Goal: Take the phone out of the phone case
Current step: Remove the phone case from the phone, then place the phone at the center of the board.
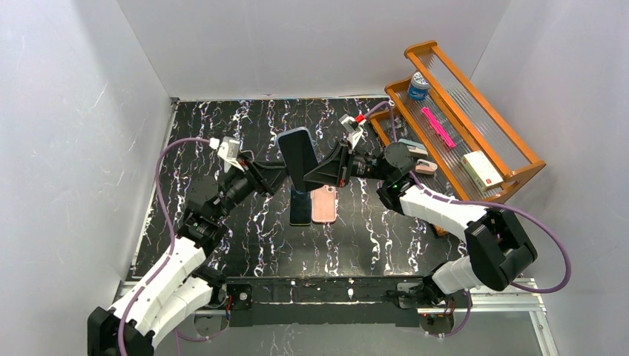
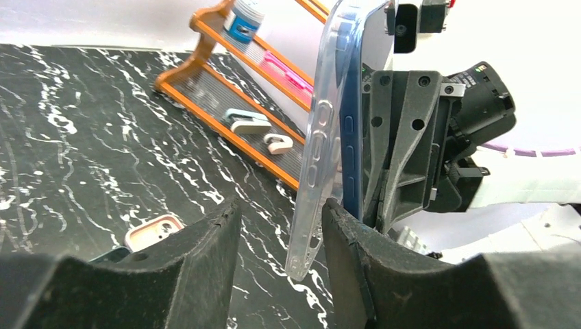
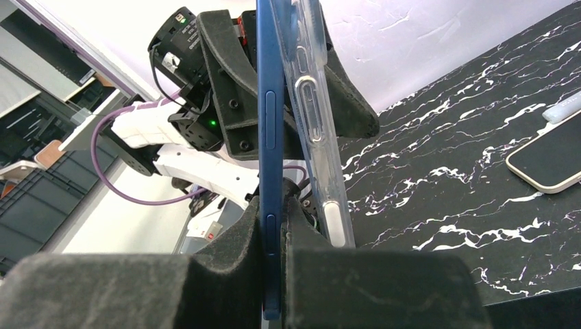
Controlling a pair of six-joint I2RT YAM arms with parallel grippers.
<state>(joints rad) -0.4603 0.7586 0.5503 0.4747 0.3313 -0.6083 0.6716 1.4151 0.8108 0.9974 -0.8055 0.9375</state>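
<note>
right fingers [image 3: 226,274] clenched on blue phone [image 3: 269,123] edge; clear case [image 2: 322,137] half off, corner between spread left fingers [image 2: 199,253], above counter [image 1: 371,237].

Phone [image 3: 268,137] blue; case [image 2: 319,151] clear; table [image 1: 386,237] black marble, white veins; rack [image 1: 523,174] orange

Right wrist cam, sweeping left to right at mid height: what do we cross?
blue phone → clear case → pale-rimmed phone lying flat
</note>
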